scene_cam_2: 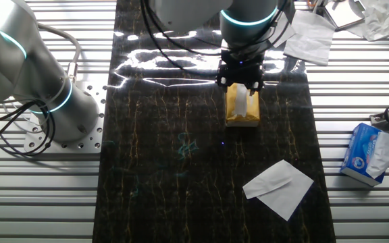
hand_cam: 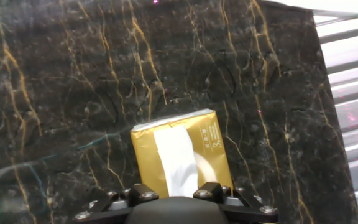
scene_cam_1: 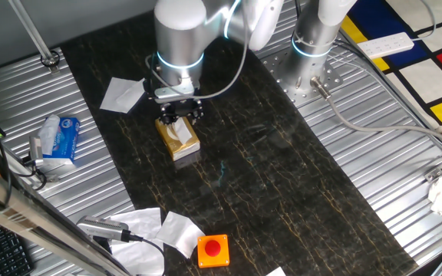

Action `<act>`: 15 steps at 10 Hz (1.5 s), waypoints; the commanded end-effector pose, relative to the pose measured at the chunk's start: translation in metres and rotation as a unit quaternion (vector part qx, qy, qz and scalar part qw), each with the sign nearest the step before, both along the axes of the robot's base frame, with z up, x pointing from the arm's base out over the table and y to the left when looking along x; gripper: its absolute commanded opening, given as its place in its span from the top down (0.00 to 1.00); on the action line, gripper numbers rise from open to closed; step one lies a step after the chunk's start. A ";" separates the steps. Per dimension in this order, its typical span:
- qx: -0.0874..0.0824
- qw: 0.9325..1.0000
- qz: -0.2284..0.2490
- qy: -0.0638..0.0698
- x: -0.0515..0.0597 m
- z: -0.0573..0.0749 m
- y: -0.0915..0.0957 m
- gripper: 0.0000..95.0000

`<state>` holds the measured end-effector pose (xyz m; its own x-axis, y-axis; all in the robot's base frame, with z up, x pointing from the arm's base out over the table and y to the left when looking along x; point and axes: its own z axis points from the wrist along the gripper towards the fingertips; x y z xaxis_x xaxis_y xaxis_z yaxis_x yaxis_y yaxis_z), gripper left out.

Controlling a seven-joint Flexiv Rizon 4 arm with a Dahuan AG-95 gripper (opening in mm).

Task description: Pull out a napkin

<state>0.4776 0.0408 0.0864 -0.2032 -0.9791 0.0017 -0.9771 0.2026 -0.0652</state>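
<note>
Napkin [hand_cam: 177,160] lies as a white strip in the slot of the gold box [hand_cam: 215,149] just below my gripper [scene_cam_1: 180,114]; whether my fingers are spread or closed, I cannot tell.

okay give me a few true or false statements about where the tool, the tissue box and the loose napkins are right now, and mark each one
1. The tool is at one end of the gold tissue box. True.
2. The box lies on the ribbed metal. False: it is on the dark marble mat.
3. A white napkin shows in the box's slot. True.
4. The blue-and-white tissue packet sits on the mat. False: it is on the metal beside it.
5. An orange box with a red button is present. True.
</note>
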 end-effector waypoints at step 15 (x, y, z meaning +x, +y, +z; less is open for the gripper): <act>0.010 1.000 -0.006 0.023 0.002 -0.002 0.001 1.00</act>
<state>0.4796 0.0413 0.0842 -0.2136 -0.9769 -0.0083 -0.9768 0.2137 -0.0157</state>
